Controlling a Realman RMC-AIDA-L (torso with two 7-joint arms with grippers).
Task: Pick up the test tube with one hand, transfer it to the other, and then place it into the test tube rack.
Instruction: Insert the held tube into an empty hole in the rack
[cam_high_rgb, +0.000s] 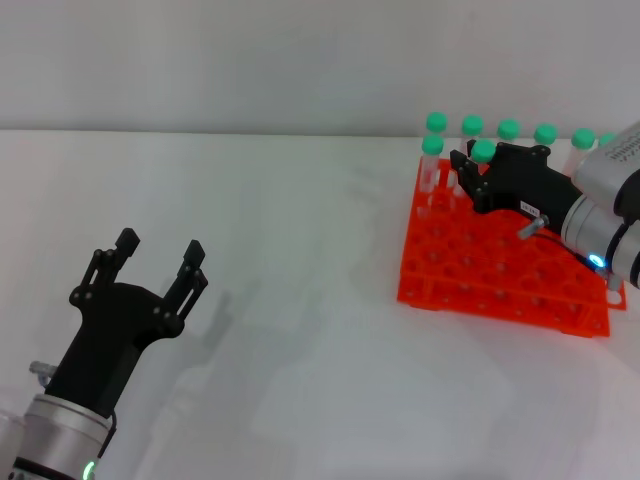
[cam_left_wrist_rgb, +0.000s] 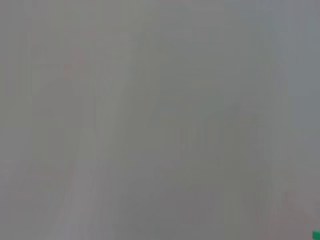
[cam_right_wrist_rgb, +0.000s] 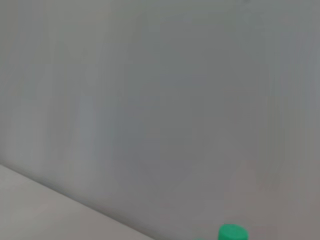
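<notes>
White tabletop (cam_high_rgb: 300, 300) being shared, test tube (cam_high_rgb: 481, 163) being held upright by the clamped right gripper (cam_high_rgb: 468, 175) over the orange test tube rack (cam_high_rgb: 480, 270), left gripper (cam_high_rgb: 158, 258) being held wide apart, well away.

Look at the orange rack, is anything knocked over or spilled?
Nothing stands out. The test tube rack sits flat on the table, and its green-capped tubes stand upright along the back. The right end effector is at the test tube over the rack. The left end effector hovers open, holding nothing.
</notes>
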